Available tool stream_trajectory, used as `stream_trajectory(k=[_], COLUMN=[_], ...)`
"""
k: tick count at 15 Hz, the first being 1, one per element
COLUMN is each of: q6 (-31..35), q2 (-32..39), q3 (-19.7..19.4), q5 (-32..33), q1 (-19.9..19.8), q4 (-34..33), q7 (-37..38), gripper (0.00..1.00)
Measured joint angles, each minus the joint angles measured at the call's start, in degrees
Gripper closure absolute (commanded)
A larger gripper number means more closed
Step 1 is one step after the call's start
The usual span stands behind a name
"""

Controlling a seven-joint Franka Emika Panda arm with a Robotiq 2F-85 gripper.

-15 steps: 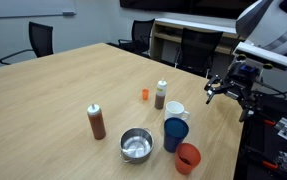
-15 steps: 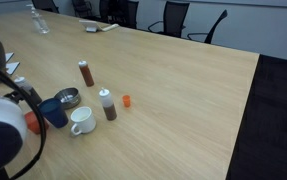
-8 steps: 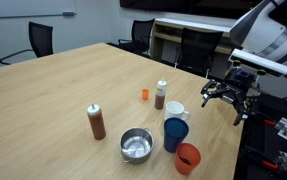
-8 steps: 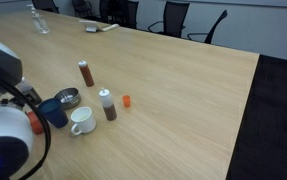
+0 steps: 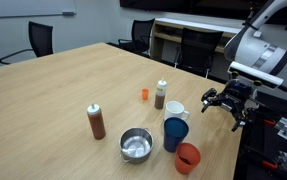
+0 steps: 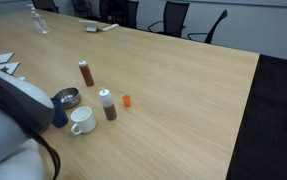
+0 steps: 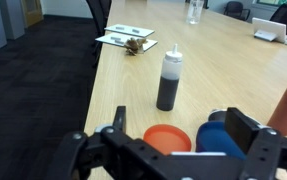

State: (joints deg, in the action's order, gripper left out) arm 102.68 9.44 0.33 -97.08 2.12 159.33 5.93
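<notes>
My gripper (image 5: 228, 100) hangs open and empty over the table's edge, a short way from the cups. In the wrist view its jaws (image 7: 175, 116) stand wide apart above a red cup (image 7: 167, 140) and a blue cup (image 7: 218, 138), touching neither. Just past them stands a dark sauce bottle (image 7: 169, 80) with a white cap. In an exterior view the blue cup (image 5: 175, 134), red cup (image 5: 187, 158), white mug (image 5: 176, 110) and dark bottle (image 5: 161, 95) cluster together. My arm (image 6: 13, 105) hides the red cup and part of the blue cup in an exterior view.
A metal bowl (image 5: 136, 145), a brown bottle (image 5: 96, 121) and a small orange piece (image 5: 144, 95) sit further in on the wooden table (image 5: 63, 90). Papers (image 7: 131, 37) lie at the far edge. Office chairs (image 5: 38, 42) ring the table.
The gripper has come down and drifted slightly toward the cups, still open. The arm has swung lower across the exterior view. Nothing on the table has moved.
</notes>
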Motion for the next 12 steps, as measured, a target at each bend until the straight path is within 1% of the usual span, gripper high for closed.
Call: stream_trajectory(k=[3, 5, 8, 10, 12], q6=[-7.21, -10.84, -13.43, -13.81, -14.03], q2=[9.46, 15.72, 23.89, 27.01, 27.4], q3=[-1.0, -0.49, 0.8, 1.11, 1.1], q5=[-1.73, -3.37, -5.3, -5.78, -5.78], q1=[-1.07, -0.72, 0.8, 1.9, 2.02], q4=[-0.82, -2.0, -5.39, -7.55, -8.09], q7=[-5.69, -8.63, -10.5, -10.53, -10.53], gripper=[0.0, 0.0, 0.0, 0.0, 0.0])
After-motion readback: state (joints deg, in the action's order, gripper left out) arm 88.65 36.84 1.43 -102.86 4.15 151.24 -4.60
